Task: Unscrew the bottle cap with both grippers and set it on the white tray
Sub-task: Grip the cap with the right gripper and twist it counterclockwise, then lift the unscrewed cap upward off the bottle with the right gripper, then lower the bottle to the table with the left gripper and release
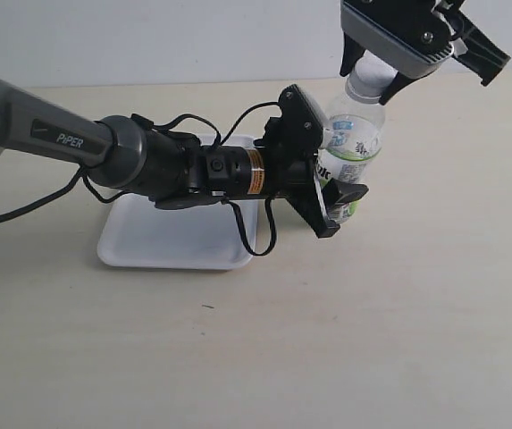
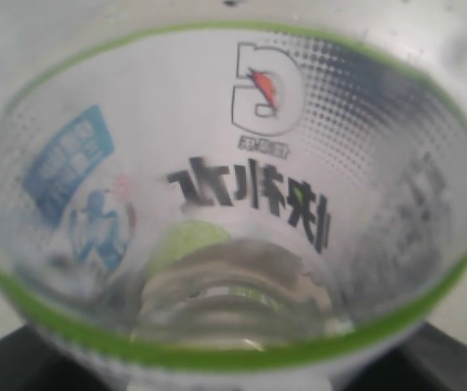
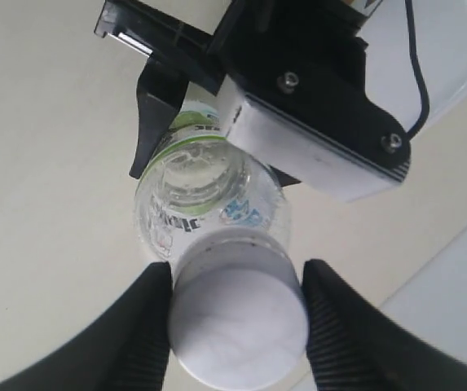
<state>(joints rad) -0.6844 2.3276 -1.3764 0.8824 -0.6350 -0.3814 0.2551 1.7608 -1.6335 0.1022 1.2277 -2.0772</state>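
The clear bottle (image 1: 356, 134) with its white-and-green label stands upright on the table. My left gripper (image 1: 340, 165) is shut on its body from the side, one black finger on each side of the label. In the left wrist view the bottle (image 2: 241, 187) fills the picture. The white bottle cap (image 1: 371, 75) sits on the neck. My right gripper (image 1: 372, 80) comes down from above, shut on it. From the right wrist, the bottle cap (image 3: 237, 330) lies between both ribbed fingers (image 3: 147, 334), with the bottle (image 3: 209, 195) below.
The white tray (image 1: 148, 241) lies flat on the table left of the bottle, partly under the left arm and its cables. A corner of the tray (image 3: 461, 41) also shows behind the left gripper's body (image 3: 298, 73). Bare beige table lies in front and to the right.
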